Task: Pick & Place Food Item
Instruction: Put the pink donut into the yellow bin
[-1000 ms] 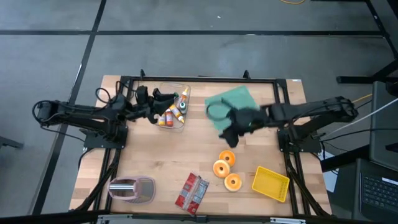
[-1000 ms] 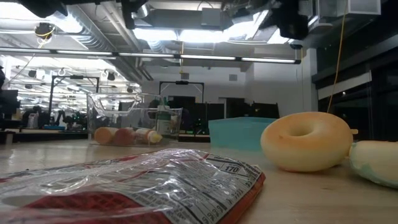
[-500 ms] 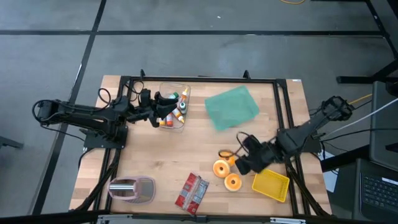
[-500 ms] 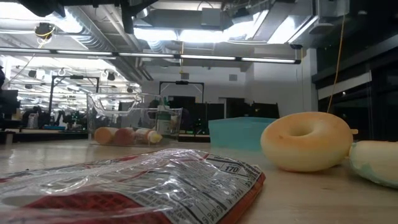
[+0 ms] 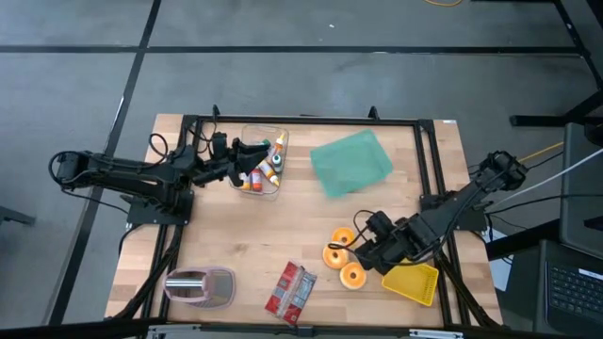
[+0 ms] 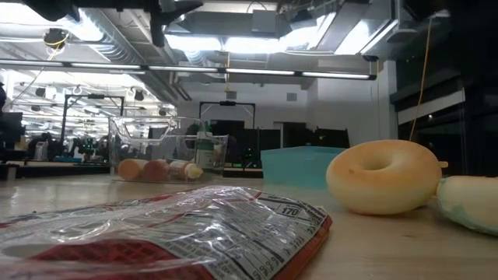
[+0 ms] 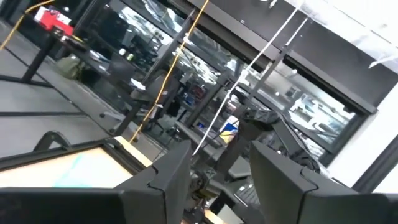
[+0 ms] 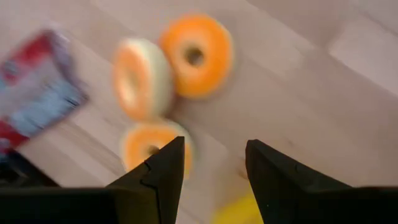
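The right gripper (image 5: 363, 247), jaws apart and empty, is hovering over three orange doughnuts (image 5: 341, 254) at the table's five o'clock. They look light and rigid, best pinched across the ring. The left gripper (image 5: 252, 156), jaws parted, is waiting above the clear bin (image 5: 267, 134) at eleven o'clock.

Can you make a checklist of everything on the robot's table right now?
Surface: wooden table, black frame.
Job's things: three orange donuts near the right gripper; yellow tray; clear bin of small items.
Clutter: red snack packet, green box, pink item.
Grippers: right gripper open, empty, beside the donuts; left gripper open at the bin.
Cables: black loops by both arms.
Surroundings: grey floor; laptop at the right edge.
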You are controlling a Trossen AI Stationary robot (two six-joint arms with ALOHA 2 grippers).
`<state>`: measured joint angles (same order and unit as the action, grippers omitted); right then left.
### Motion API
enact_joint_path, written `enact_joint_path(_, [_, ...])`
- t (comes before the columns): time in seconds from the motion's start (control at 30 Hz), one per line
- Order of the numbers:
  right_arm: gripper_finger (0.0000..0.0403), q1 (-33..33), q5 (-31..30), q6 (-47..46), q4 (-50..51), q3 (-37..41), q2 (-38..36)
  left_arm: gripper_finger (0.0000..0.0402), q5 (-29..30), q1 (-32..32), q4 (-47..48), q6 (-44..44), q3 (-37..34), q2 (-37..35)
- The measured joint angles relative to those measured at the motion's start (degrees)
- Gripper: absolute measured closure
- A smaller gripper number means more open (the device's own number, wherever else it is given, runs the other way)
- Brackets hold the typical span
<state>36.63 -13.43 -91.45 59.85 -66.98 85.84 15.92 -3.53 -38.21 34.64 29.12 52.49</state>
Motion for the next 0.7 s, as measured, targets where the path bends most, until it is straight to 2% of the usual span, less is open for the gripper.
enact_joint_path(0.13, [0.0234,-2.63,-2.04,6.28,-8.05,0.0,0.0,0.0245,0.51,0.0,3.01,1.57,0.0,0.0])
enact_joint_path(0.3, [0.0234,-7.51,-0.81,10.91,-17.86,0.0,0.67,0.0245,-1.01,0.0,6.29,2.66,0.0,0.0])
enact_joint_path(0.57, [0.0234,-11.57,5.45,4.62,-19.4,-0.44,6.86,0.0245,-8.25,0.0,6.79,1.25,0.0,0.0])
enact_joint_path(0.7, [0.0234,-12.14,8.34,3.13,-18.2,-4.09,12.0,0.0245,-12.69,0.0,6.76,1.14,0.0,0.0])
